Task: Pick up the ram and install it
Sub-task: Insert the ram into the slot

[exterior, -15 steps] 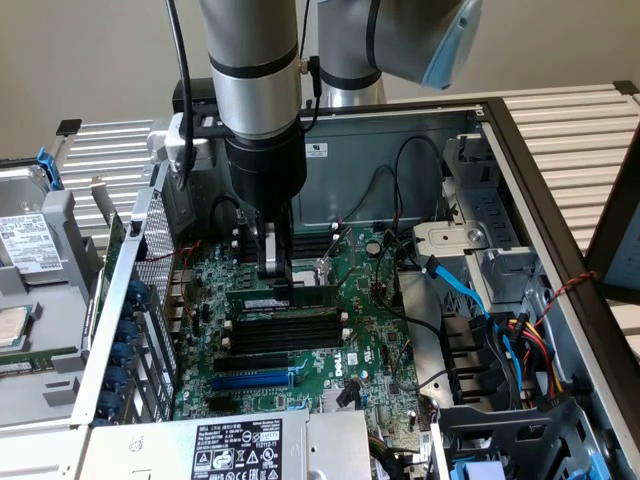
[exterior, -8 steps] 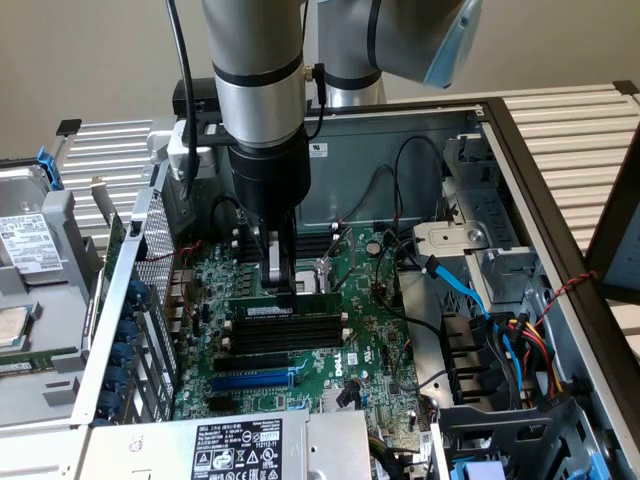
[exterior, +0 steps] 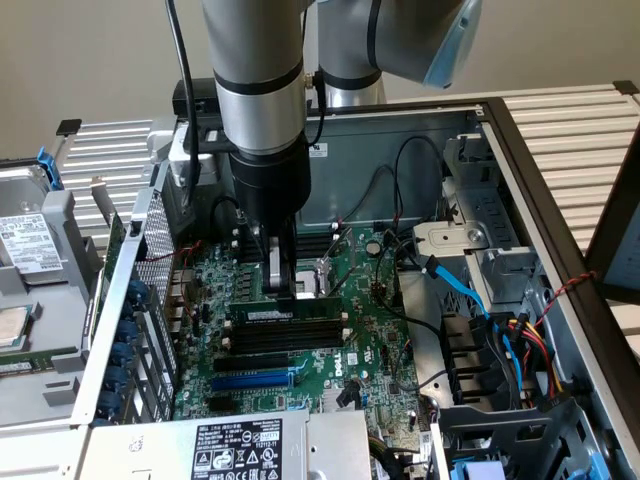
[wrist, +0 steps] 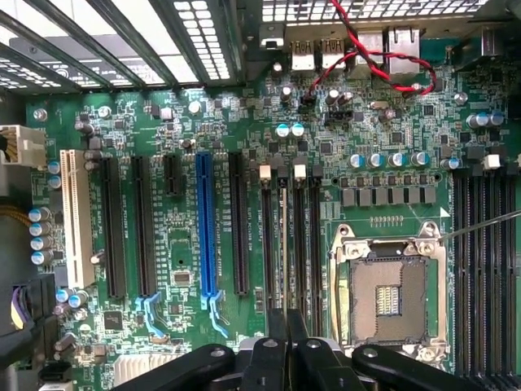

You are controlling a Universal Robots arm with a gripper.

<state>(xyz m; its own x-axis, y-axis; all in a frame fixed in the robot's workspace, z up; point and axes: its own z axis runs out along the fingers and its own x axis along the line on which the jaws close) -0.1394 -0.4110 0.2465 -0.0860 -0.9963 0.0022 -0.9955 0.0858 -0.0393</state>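
The ram (exterior: 300, 312) is a thin dark-green stick with a small white label. It stands on edge along the front group of black memory slots (exterior: 285, 342) on the motherboard. My gripper (exterior: 283, 292) comes straight down over the stick's middle, and its two fingers are shut on the top edge. In the wrist view the ram (wrist: 282, 244) shows edge-on as a thin line over one slot, running out from between the closed fingertips (wrist: 269, 352). I cannot tell whether it sits fully down in the slot.
A blue expansion slot (exterior: 250, 380) lies in front of the memory slots, and the open CPU socket (wrist: 389, 285) is beside them. Blue and coloured cables (exterior: 460, 290) and drive cages crowd the exterior view's right. The power supply (exterior: 235, 445) sits at the front, with case walls all around.
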